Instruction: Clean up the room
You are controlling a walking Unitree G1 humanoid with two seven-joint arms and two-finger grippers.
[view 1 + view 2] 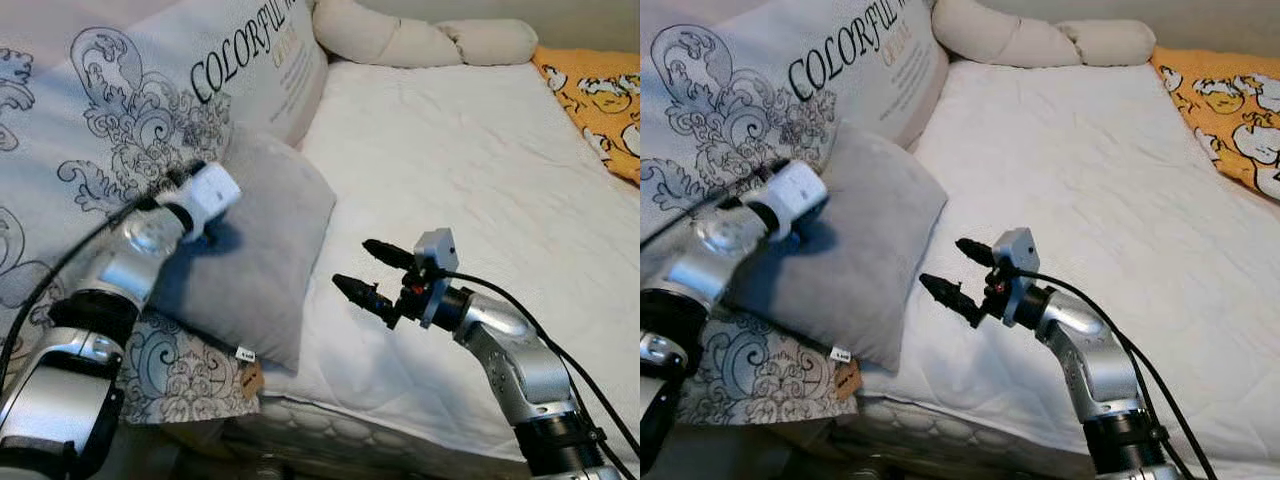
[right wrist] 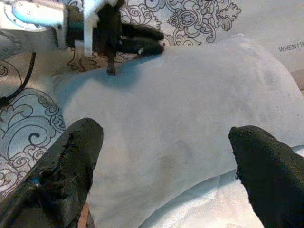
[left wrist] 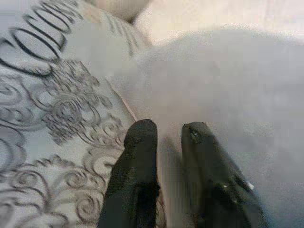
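The left hand is seen at the upper edge of a plain grey pillow, its two black fingers drawn close with only a narrow gap between them; the blur of the left wrist view leaves it uncertain whether anything is pinched there. In the right wrist view the same hand is shown lying along the seam where the grey pillow meets a large patterned pillow (printed with grey scrollwork and the word "COLORFUL").

The right hand is held above the bed, just beside the grey pillow's right edge, with its fingers spread wide and nothing between them; they are pointed toward the pillow.

The grey pillow is propped against the patterned one at the left side of the bed, its lower corner with a small tag reaching the mattress edge. A white quilted cover is spread over the mattress. A long cream bolster is laid across the far end, and an orange printed cloth is seen at the far right.
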